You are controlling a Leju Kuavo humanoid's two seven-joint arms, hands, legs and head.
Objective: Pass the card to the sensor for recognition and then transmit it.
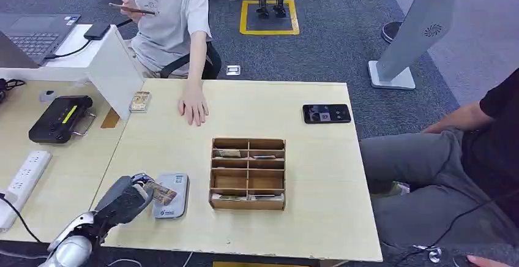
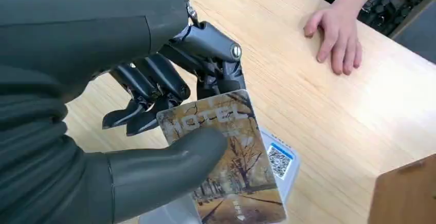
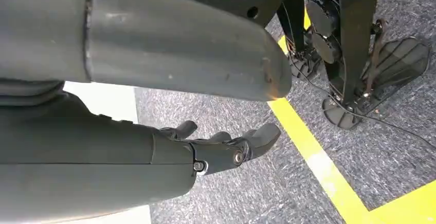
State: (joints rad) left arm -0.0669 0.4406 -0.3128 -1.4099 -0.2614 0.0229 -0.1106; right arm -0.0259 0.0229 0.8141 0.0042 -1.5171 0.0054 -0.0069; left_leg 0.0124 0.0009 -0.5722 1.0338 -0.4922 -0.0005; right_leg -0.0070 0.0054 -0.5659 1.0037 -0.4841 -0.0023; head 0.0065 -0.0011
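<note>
The card point(image 2: 226, 162) — printed with an autumn tree scene — sits pinched in my left robot hand point(image 1: 125, 199), my thumb point(image 2: 169, 162) pressed on its face and my darker fingers point(image 2: 154, 88) curled behind it. I hold it just above the sensor point(image 1: 171, 195), a flat grey pad with a small code square, lying on the tabletop point(image 1: 306, 230) near the front left corner. Beside the sensor, toward the middle, stands a wooden sorting box point(image 1: 248, 172) with several compartments, a few holding cards. Farther back, a person's hand point(image 1: 194, 108) rests flat on the tabletop, and a small stack of cards point(image 1: 139, 101) lies near a white partition. A black phone point(image 1: 326, 113) lies at the far right side. My right robot hand point(image 3: 226, 147) hangs beside my body over the grey carpet and a yellow floor line point(image 3: 319, 162) — fingers loosely apart, holding nothing.
</note>
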